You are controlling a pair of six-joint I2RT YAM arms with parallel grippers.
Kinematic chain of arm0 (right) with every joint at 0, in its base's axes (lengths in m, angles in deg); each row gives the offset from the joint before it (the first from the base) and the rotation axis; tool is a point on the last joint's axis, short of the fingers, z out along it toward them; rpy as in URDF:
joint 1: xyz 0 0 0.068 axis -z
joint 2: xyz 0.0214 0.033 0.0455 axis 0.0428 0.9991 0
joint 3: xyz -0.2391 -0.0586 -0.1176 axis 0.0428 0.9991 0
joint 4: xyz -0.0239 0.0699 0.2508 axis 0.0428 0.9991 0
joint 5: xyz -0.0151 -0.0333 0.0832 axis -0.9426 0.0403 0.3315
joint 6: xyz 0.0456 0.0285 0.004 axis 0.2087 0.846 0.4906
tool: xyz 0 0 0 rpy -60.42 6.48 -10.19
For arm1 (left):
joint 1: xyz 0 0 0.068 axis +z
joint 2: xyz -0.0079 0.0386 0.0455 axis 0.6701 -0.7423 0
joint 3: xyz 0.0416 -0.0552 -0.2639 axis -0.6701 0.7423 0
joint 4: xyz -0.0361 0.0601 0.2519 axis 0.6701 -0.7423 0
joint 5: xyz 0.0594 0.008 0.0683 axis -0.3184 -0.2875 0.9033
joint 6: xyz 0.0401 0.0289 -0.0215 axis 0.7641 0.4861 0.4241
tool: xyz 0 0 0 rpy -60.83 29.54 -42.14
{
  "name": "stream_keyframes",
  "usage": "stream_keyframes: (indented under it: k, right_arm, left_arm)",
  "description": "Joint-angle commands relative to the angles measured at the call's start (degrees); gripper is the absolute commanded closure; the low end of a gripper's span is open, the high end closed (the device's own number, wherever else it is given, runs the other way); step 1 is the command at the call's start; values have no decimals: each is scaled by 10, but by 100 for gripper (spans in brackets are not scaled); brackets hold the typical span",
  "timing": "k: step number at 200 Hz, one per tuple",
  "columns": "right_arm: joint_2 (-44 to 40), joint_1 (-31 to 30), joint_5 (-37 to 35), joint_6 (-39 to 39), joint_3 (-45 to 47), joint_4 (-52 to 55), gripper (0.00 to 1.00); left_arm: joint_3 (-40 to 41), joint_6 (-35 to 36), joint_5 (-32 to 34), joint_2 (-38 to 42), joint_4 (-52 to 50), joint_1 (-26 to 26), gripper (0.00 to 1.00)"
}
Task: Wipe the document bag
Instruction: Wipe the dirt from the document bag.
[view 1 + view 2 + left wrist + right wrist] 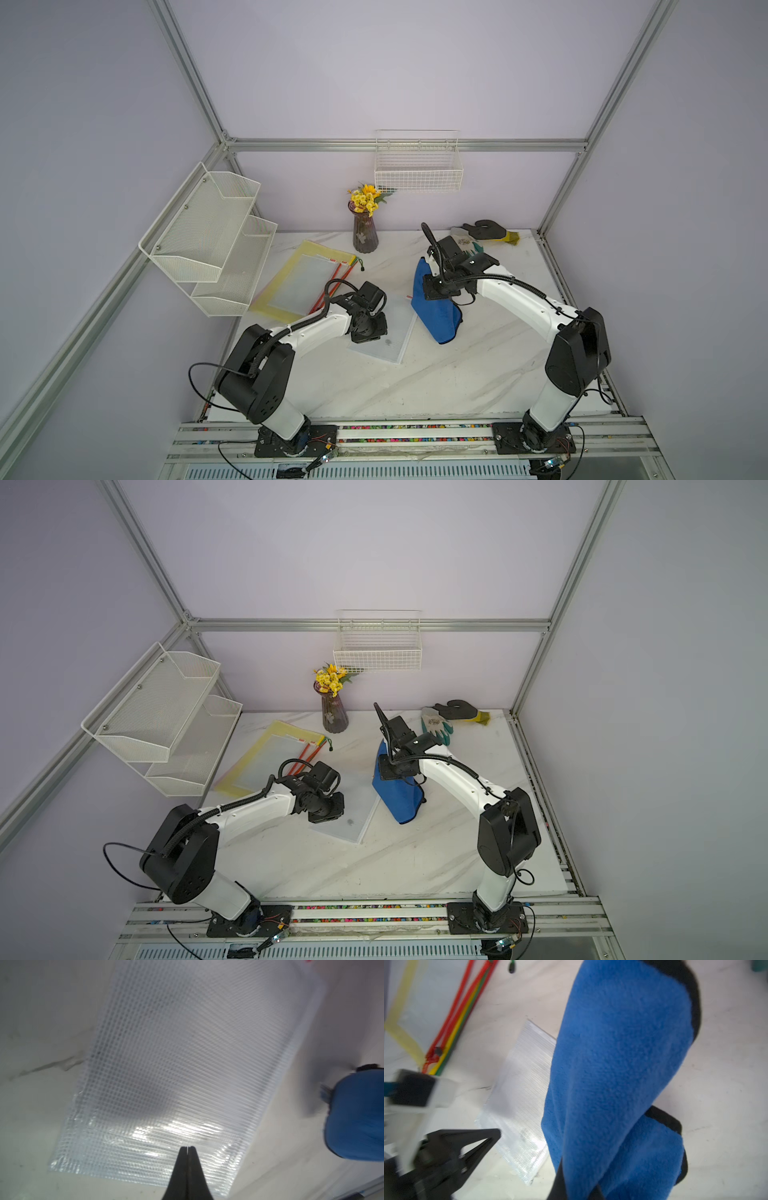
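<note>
Clear mesh document bag [397,328] flat on marble table [457,386], centre of frame in both top views. Left gripper [187,1148]: jaws pressed together, empty, tips over bag, contact unclear. Right gripper [578,1186] clamped on blue cloth [623,1064], which hangs at bag's right edge. Yellow folder [291,266] upper left of bag.

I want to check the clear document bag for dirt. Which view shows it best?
The left wrist view: the clear document bag fills the frame, mesh visible, though slightly blurred. In both top views the left arm covers part of it; the right wrist view hides one side behind the blue cloth.
</note>
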Motion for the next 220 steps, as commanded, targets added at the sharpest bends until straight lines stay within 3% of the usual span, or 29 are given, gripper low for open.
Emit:
stream_keyframes:
  k: [1, 39, 63, 97, 116, 140, 157, 168, 177, 198, 220]
  right_arm:
    - [43, -34, 35, 9, -59, -6, 100]
    - [126, -90, 78, 46, -99, -35, 100]
    - [179, -93, 119, 90, -55, -132, 100]
    - [282, -84, 177, 80, -85, -191, 100]
    - [275, -56, 136, 85, -74, -188, 100]
    - [236, -1, 20, 75, -44, -144, 100]
    - [214, 22, -100, 40, -37, -111, 100]
    - [209, 25, -128, 12, -45, -92, 100]
    - [207, 24, -109, -17, -59, -73, 100]
    - [196, -6, 79, -68, -98, -19, 100]
    - [187, -64, 227, -87, -118, 47, 100]
  left_arm:
    - [10, 12, 19, -11, -5, 21, 100]
    - [39, 34, 15, -29, 22, 55, 100]
    - [55, 44, 22, -33, 19, 58, 100]
    - [76, 63, 7, -33, 19, 65, 100]
    - [81, 64, 0, -37, 23, 65, 100]
    - [90, 58, -1, -41, 27, 65, 100]
    - [94, 53, -3, -50, 35, 65, 100]
    - [97, 48, -4, -54, 43, 65, 100]
    - [98, 45, -4, -56, 48, 65, 100]
    - [88, 40, 1, -61, 54, 65, 100]
    - [71, 35, 3, -67, 55, 65, 100]
